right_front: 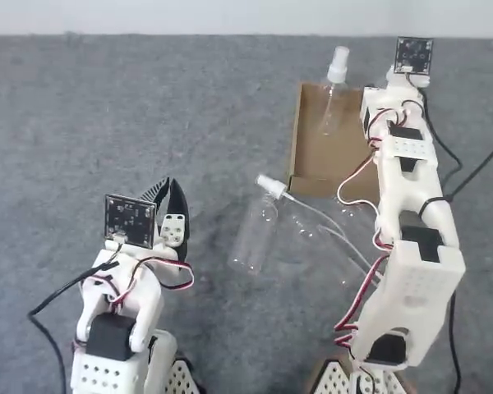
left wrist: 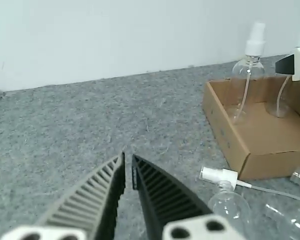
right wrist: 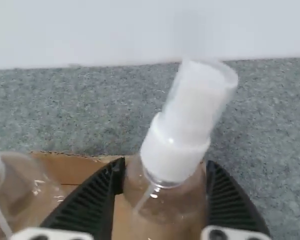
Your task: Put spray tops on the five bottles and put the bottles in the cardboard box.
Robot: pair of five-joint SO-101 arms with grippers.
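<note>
My right gripper (right wrist: 162, 172) is opening around a clear bottle (right wrist: 182, 130) with a white spray top, standing upright in the far right corner of the cardboard box (right_front: 312, 156). Another capped bottle (right_front: 333, 98) stands in the box's far part, also seen beside the first one (right wrist: 10, 185). A third, uncapped bottle (right_front: 257, 230) lies on the carpet just in front of the box. My left gripper (right_front: 171, 187) is raised at the near left, shut and empty, well away from the bottles (left wrist: 128, 162).
More clear bottles with thin tubes (right_front: 324, 230) lie on the carpet between the lying bottle and the right arm. The grey carpet (right_front: 107, 107) spreads out left of the box. A white wall (left wrist: 115, 35) rises behind the table.
</note>
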